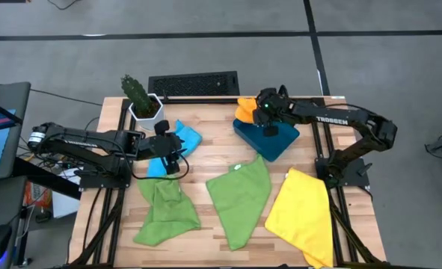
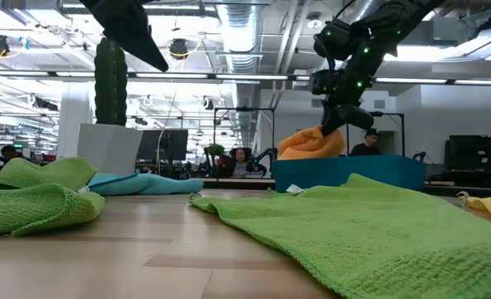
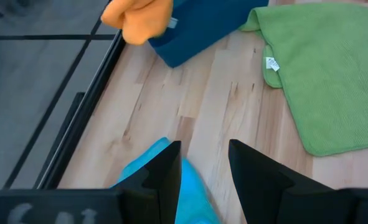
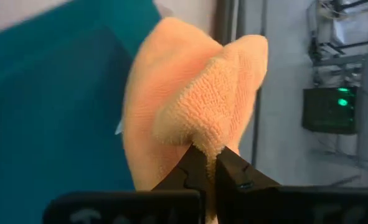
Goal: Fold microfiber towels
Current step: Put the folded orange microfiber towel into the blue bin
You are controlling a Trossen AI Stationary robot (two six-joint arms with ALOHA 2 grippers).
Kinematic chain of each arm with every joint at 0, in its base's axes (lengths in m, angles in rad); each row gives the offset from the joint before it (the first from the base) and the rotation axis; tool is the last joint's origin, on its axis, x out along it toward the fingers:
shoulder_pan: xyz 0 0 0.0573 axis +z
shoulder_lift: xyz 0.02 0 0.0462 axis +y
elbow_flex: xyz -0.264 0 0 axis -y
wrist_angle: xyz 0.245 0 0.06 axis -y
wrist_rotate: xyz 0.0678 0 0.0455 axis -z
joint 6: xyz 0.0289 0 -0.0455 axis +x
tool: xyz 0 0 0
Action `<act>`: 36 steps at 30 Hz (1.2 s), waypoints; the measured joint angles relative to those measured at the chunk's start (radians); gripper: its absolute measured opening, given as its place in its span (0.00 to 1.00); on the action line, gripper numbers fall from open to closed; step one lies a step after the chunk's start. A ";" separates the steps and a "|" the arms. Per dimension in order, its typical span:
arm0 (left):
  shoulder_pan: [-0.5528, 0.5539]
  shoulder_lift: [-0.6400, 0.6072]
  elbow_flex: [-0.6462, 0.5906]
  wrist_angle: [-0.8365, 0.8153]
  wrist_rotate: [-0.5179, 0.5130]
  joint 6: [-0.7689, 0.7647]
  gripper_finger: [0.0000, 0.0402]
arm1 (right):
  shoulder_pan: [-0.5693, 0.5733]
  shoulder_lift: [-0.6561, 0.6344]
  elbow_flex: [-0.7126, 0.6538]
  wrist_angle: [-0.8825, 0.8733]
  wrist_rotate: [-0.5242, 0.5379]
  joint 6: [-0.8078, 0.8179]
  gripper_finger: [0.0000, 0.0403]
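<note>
My right gripper is shut on the orange towel, which is bunched up at the far left corner of the dark teal bin. My left gripper is open and hovers above the light blue towel, which lies crumpled on the table near the plant. One green towel lies bunched at the near left. Another green towel lies spread in the middle, and the yellow towel lies flat at the near right. My right gripper pinches a raised bunched fold of the orange towel between its two fingertips. The fingers slant down from the table's right side. The rest of the towel bulges below the fingers and rests over the bin's rim.
A cactus in a white pot stands at the far left, close to the left gripper. A black slatted bar lies beyond the table's far edge. Bare wood shows between the blue towel and the bin.
</note>
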 joint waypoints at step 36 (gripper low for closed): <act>0.023 0.000 0.000 -0.002 0.000 0.020 0.32 | 0.069 -0.027 -0.060 -0.113 0.025 -0.010 0.06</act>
